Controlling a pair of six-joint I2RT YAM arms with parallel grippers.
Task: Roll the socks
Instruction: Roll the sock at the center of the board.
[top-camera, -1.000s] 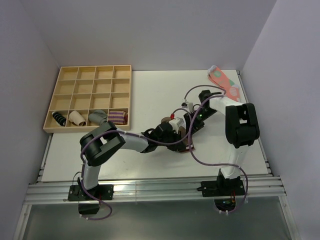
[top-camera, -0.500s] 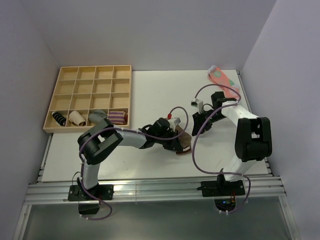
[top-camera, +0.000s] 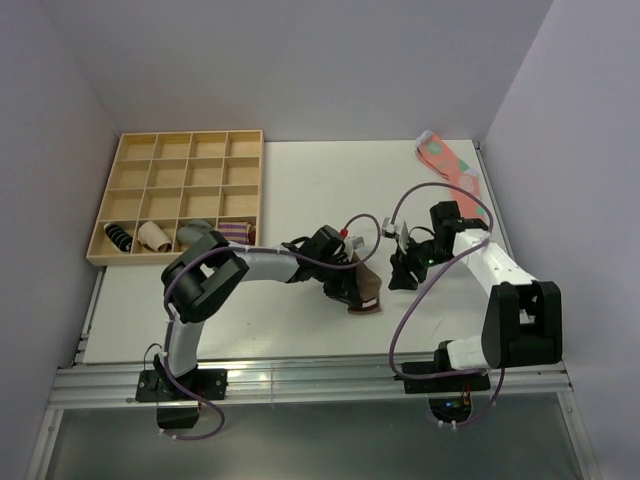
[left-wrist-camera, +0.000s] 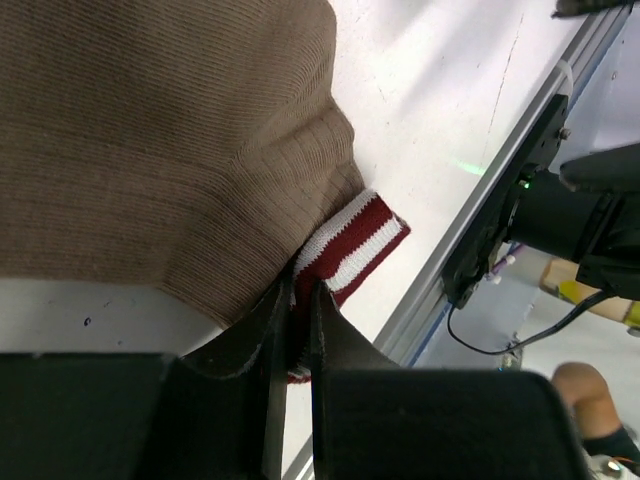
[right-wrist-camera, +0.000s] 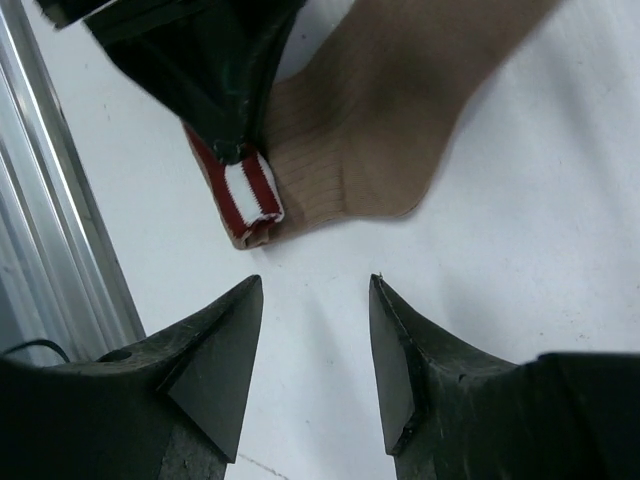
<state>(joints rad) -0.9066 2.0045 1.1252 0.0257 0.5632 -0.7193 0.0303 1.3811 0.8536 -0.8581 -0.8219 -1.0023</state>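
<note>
The tan-brown sock (top-camera: 368, 290) with its red and white striped cuff (left-wrist-camera: 352, 240) lies bunched near the table's middle. My left gripper (top-camera: 352, 292) is shut on the sock's cuff; the striped fabric sits pinched between its dark fingers (left-wrist-camera: 272, 330) in the left wrist view. In the right wrist view the sock (right-wrist-camera: 390, 130) lies ahead, the cuff (right-wrist-camera: 245, 195) under the left arm's fingers. My right gripper (right-wrist-camera: 315, 285) stands open over bare table just right of the sock, touching nothing. From above, the right gripper (top-camera: 400, 275) sits a short way to the sock's right.
A wooden tray (top-camera: 180, 196) of compartments at the back left holds small sock bundles (top-camera: 236, 234) in its front row. A coral-pink sock with green dots (top-camera: 448, 160) lies at the back right corner. The table's metal front rail (top-camera: 300, 380) runs a short way in front of the sock.
My right gripper has let go and drawn back to the right of the sock, opening. My left gripper has carried the sock's cuff slightly toward the front.
</note>
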